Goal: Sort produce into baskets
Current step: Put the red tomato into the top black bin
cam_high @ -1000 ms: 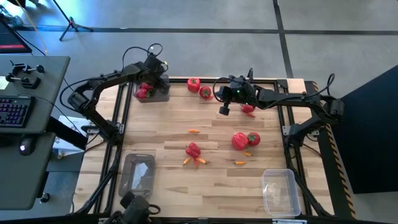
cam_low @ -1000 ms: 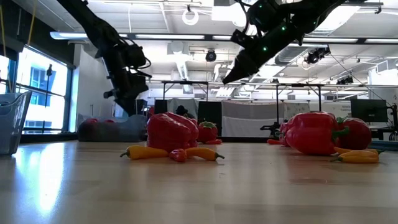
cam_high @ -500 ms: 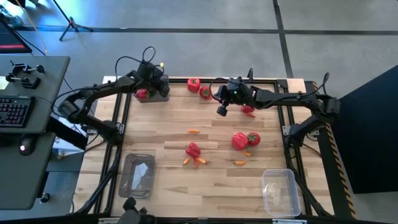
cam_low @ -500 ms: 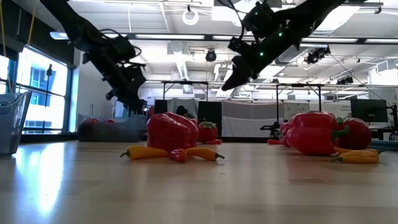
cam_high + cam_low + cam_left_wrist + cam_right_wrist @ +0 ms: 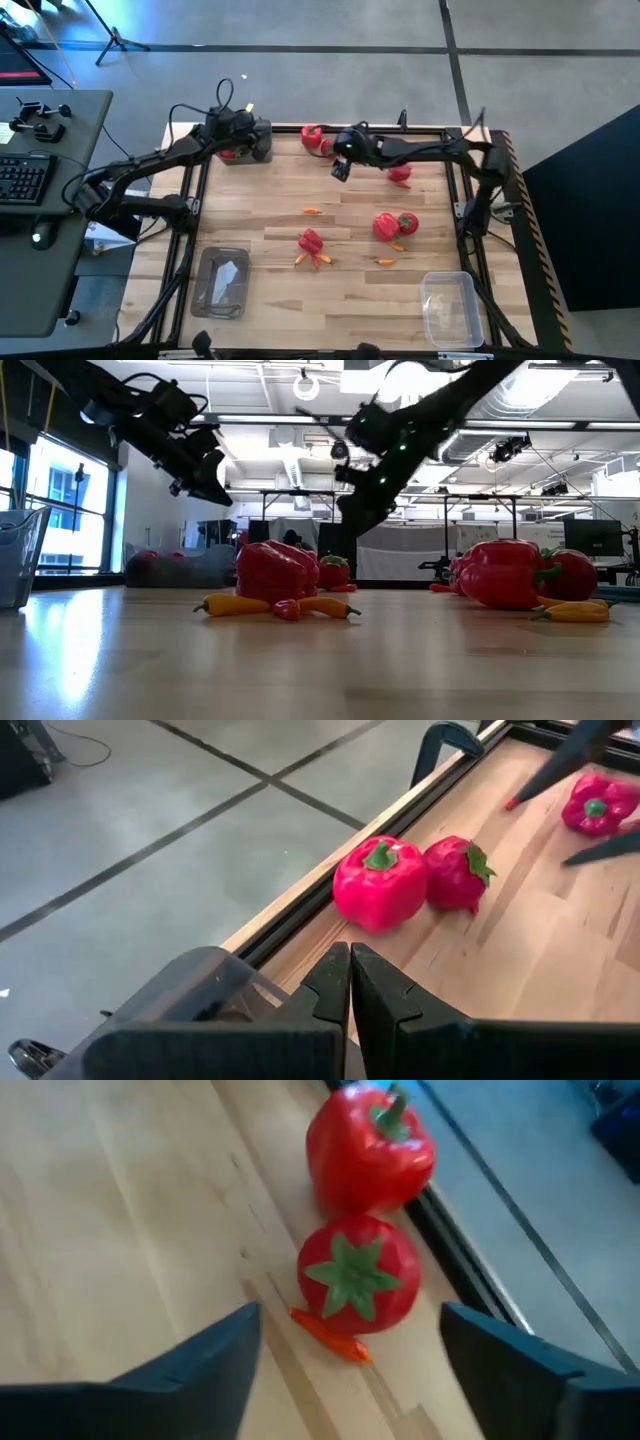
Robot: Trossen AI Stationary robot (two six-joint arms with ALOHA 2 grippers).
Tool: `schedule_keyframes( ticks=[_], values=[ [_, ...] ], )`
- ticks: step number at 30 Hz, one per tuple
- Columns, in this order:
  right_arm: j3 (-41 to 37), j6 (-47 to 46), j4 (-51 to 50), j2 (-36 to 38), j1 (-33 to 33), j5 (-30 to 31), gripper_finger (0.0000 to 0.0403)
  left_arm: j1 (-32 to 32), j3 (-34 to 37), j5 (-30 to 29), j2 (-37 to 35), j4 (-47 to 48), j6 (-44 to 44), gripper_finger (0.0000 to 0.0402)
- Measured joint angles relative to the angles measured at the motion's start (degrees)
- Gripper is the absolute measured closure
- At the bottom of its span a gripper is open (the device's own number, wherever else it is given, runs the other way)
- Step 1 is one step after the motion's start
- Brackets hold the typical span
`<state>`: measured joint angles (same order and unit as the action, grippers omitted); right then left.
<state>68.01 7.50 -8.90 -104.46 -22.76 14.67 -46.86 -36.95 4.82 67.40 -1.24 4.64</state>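
While the left gripper [image 5: 255, 140] sits with fingers pressed together over the basket [image 5: 243, 152] at the upper left of the high view, the right gripper [image 5: 338, 170] hangs spread wide near the top centre, right by a bell pepper [image 5: 368, 1146], a round red fruit [image 5: 357, 1282] and a tiny orange piece [image 5: 331, 1337].

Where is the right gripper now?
In the high view, the right gripper hangs open over the table's far edge, just before the pepper and round red fruit.
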Motion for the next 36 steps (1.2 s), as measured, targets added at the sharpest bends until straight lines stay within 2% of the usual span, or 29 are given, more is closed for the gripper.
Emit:
schedule_keyframes(
  ticks=[5,12,18,32,36],
  values=[
    [10.7,1.88,-11.36,-7.85,-0.13,0.37,0.0049,0.05,1.18,-0.02,-0.51,-0.04,-0.01,0.0401],
    [19.61,7.93,-15.65,-13.55,-0.3,5.28,0.0043,0.05,1.71,-0.07,-0.51,0.51,0.04,0.0401],
    [21.18,9.43,-15.61,-15.13,-1.46,0.86,0.0043,0.05,1.71,-0.07,-0.51,0.5,0.09,0.0401],
    [21.27,9.49,-14.54,-17.57,-3.41,-1.73,0.0043,0.08,1.71,-0.07,-0.47,0.51,0.09,0.0401],
    [21.27,9.03,-15.48,-18.44,-3.97,-2.71,0.0057,0.12,1.68,-0.07,-0.44,0.51,0.09,0.0401]
  ],
)
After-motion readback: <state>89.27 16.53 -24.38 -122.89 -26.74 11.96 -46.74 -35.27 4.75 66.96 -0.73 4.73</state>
